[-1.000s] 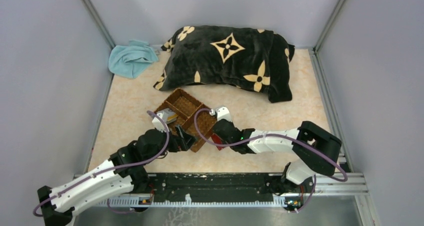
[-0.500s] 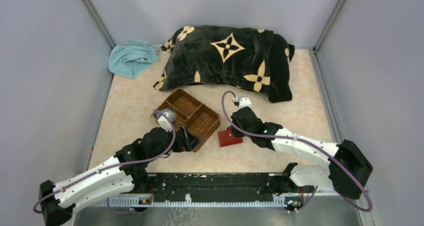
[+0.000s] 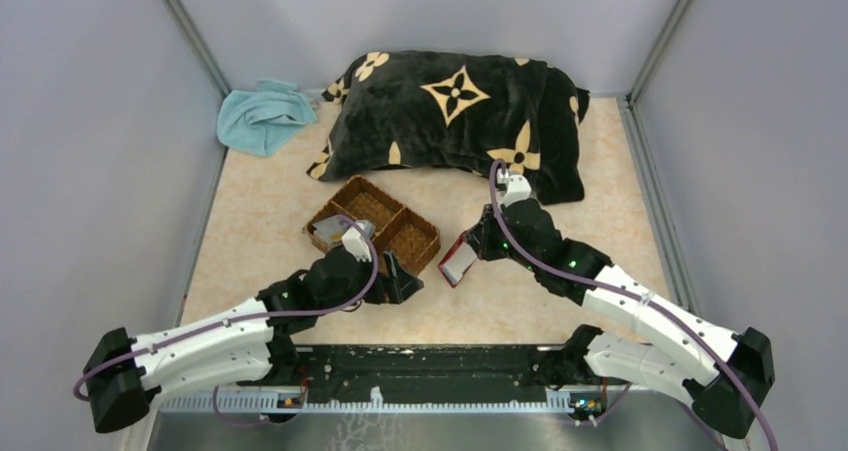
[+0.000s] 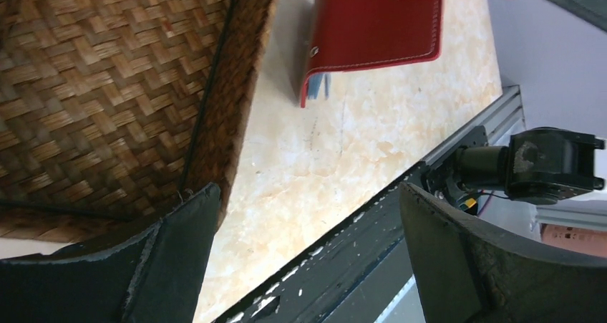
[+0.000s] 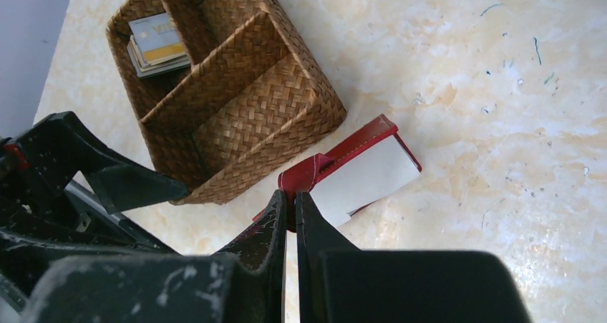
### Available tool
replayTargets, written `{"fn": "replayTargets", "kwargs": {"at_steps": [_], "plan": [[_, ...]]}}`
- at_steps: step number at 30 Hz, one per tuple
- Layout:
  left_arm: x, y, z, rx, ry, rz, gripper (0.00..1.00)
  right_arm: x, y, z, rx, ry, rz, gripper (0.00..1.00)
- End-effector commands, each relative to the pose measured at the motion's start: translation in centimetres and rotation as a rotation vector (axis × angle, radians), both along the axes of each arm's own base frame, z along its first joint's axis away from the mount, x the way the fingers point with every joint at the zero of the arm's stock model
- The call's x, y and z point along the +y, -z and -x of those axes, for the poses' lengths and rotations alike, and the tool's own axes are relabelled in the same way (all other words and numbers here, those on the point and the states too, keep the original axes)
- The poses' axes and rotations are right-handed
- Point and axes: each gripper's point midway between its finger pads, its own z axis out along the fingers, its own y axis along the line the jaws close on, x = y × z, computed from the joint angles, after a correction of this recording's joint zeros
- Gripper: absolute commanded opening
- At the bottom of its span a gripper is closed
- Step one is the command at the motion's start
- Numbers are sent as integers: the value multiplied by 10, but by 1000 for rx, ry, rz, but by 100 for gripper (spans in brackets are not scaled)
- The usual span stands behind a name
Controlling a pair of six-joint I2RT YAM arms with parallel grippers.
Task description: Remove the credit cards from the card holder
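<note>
The right pincer (image 5: 290, 198) is clamped on the flap of the tilted red card holder (image 5: 365, 176), just right of the basket (image 5: 243, 101), with bare bench (image 5: 487, 87) beyond. The left pincer (image 4: 308, 194) gapes at the basket's near edge. Cards (image 5: 157, 44) lie in its left compartment, their print mostly unreadable.

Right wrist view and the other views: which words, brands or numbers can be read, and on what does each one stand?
"VI": the start of a logo on the top card in the wicker basket; the rest is blurred.
No text shows on the red card holder.
The pillow bears only flower motifs, no letters.
</note>
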Motion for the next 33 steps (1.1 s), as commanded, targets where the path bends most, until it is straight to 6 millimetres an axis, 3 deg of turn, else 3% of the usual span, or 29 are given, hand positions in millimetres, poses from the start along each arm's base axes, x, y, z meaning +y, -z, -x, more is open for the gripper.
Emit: {"fn": "replayTargets", "kwargs": {"at_steps": [1, 4, 8, 13, 15, 19, 25, 33], "plan": [[-26, -37, 0, -52, 47, 136, 99, -1, -8, 1, -4, 0, -15, 0], [-39, -41, 2, -59, 76, 152, 99, -5, 12, 0, 15, 20, 19, 0], [-54, -9, 5, -24, 89, 96, 99, -8, 24, -3, 22, 36, 46, 0], [-80, 8, 15, 2, 125, 44, 99, -10, 40, -3, 46, 33, 85, 0], [-80, 18, 11, 11, 98, -2, 99, -11, 44, -1, 51, 31, 83, 0], [-64, 33, -7, -4, -16, -92, 99, -17, 46, 1, 50, 37, 84, 0], [-36, 37, -33, -19, -106, -169, 99, -24, 48, 1, 48, 36, 103, 0], [26, 50, -60, -10, -215, -233, 99, -22, 42, -3, 24, 26, 92, 0]]}}
